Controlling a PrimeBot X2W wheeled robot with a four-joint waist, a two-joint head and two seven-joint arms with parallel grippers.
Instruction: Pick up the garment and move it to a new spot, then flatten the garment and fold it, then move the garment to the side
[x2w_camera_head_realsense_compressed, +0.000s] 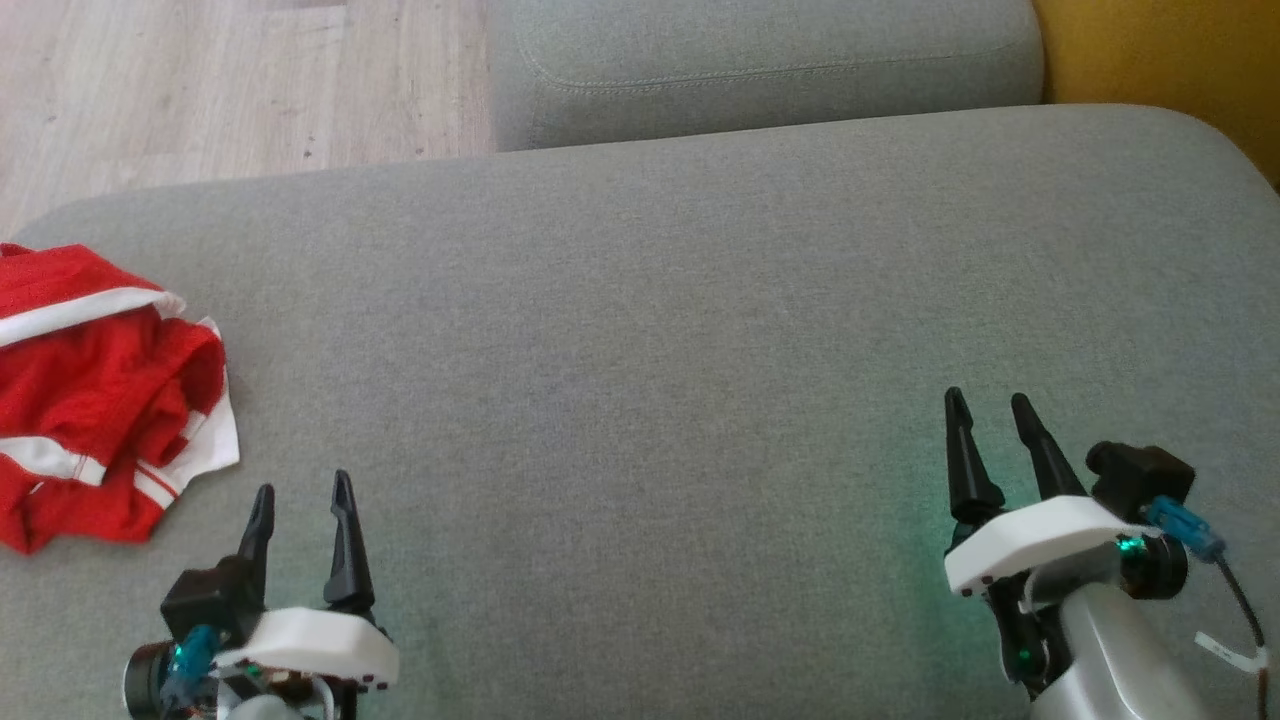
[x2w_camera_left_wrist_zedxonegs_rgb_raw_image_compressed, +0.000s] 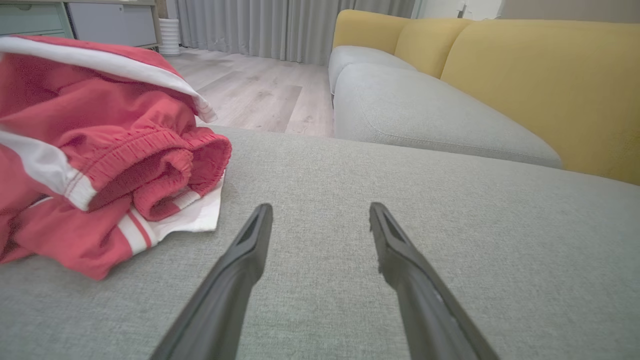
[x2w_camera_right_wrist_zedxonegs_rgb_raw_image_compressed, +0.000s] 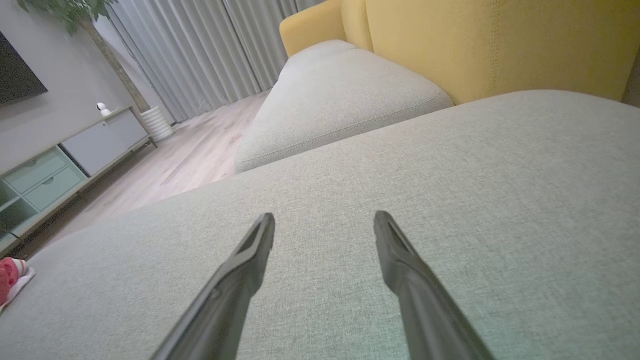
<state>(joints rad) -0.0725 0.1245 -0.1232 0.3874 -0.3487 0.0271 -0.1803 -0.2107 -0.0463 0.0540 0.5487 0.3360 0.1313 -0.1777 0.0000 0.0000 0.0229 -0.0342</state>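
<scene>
A red garment (x2w_camera_head_realsense_compressed: 95, 390) with white stripes lies crumpled at the far left of the grey sofa cushion (x2w_camera_head_realsense_compressed: 650, 330). Its elastic waistband and white trim show close up in the left wrist view (x2w_camera_left_wrist_zedxonegs_rgb_raw_image_compressed: 100, 155), and a small corner of it sits at the left edge of the right wrist view (x2w_camera_right_wrist_zedxonegs_rgb_raw_image_compressed: 12, 280). My left gripper (x2w_camera_head_realsense_compressed: 302, 490) hovers open just right of and nearer than the garment, apart from it, nothing between its fingers (x2w_camera_left_wrist_zedxonegs_rgb_raw_image_compressed: 250, 240). My right gripper (x2w_camera_head_realsense_compressed: 990, 405) stands open over bare cushion at the lower right, far from the garment.
A second grey seat cushion (x2w_camera_head_realsense_compressed: 760, 60) lies beyond the near one, with a yellow backrest (x2w_camera_head_realsense_compressed: 1160, 70) to the right. Wooden floor (x2w_camera_head_realsense_compressed: 230, 80) runs past the cushion's far left edge. A low cabinet (x2w_camera_right_wrist_zedxonegs_rgb_raw_image_compressed: 55, 170) and curtains (x2w_camera_right_wrist_zedxonegs_rgb_raw_image_compressed: 200, 50) stand across the room.
</scene>
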